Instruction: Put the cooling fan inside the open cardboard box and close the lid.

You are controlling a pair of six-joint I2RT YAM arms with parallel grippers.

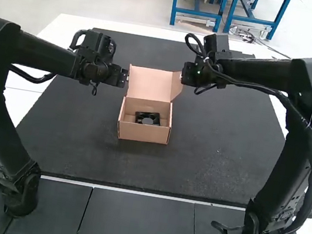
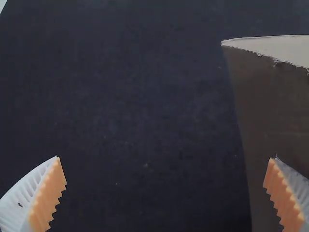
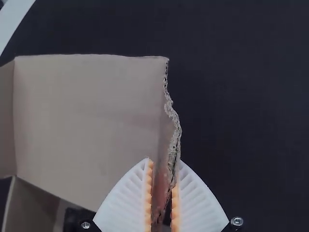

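Note:
A small cardboard box (image 1: 143, 128) stands open in the middle of the black mat, with the black cooling fan (image 1: 147, 117) lying inside it. Its lid (image 1: 152, 84) stands up at the back. My right gripper (image 3: 161, 203) is shut on the lid's torn right side edge (image 3: 171, 125), and sits at the lid's right side (image 1: 185, 74) in the high view. My left gripper (image 1: 122, 78) hangs at the lid's left edge. Its fingers (image 2: 46, 193) are wide open, with the lid's corner (image 2: 270, 72) near one fingertip (image 2: 285, 193).
The black mat (image 1: 217, 144) covers the table around the box. White table surface (image 1: 58, 24) borders it at the back left. Both arms reach in from the sides over the mat's far half.

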